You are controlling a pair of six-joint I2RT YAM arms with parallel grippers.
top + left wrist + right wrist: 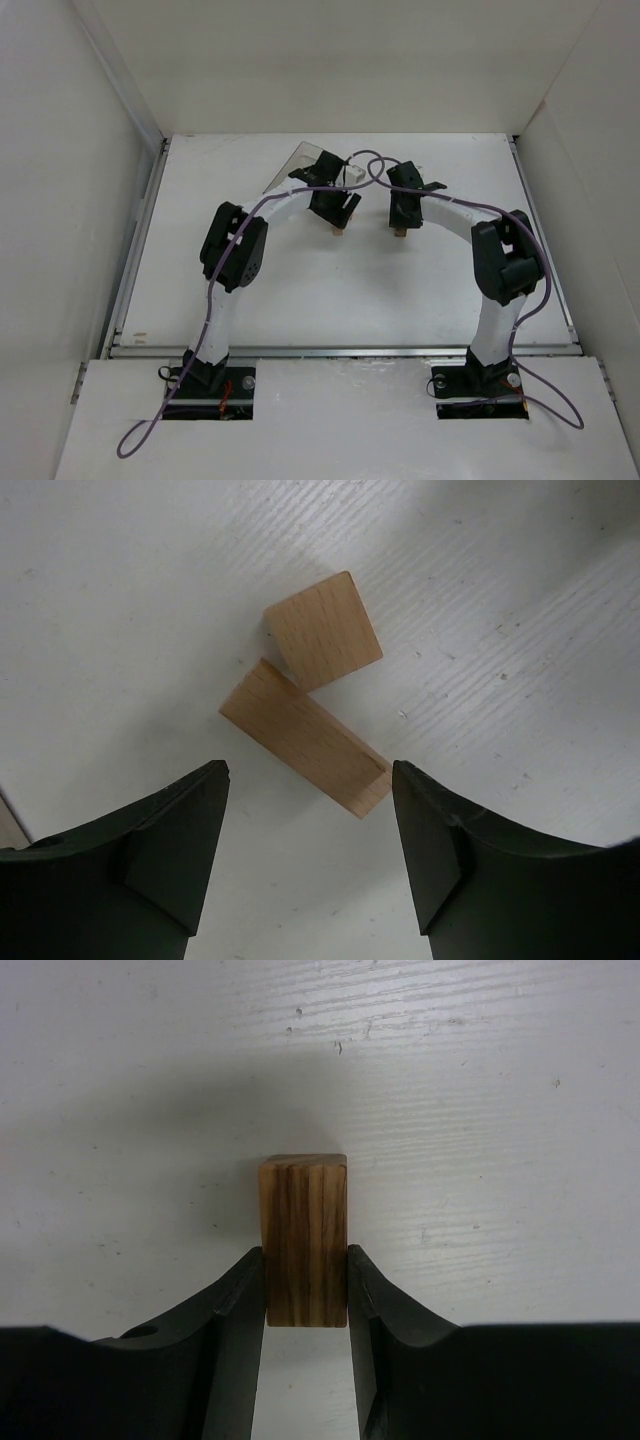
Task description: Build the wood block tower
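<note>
The white tabletop (300, 300) carries everything. Both arms reach toward its far middle, the left arm (235, 250) bending in from one side and the right arm (505, 260) from the other, so their jaws hang near each other over the work spot. A clear plastic box (300, 165) lies behind the left arm, out of the way. The left jaws stand apart and empty over two pale blocks. A long block (305, 737) lies flat and a squarish block (322, 630) touches it at a corner; whether that one stands on end I cannot tell. This pair is all there is of the tower (338, 231), so the job looks barely begun. The right jaws are clamped on a darker striped block (305, 1230), gripped by its narrow sides, probably so it can be lowered onto the others.
</note>
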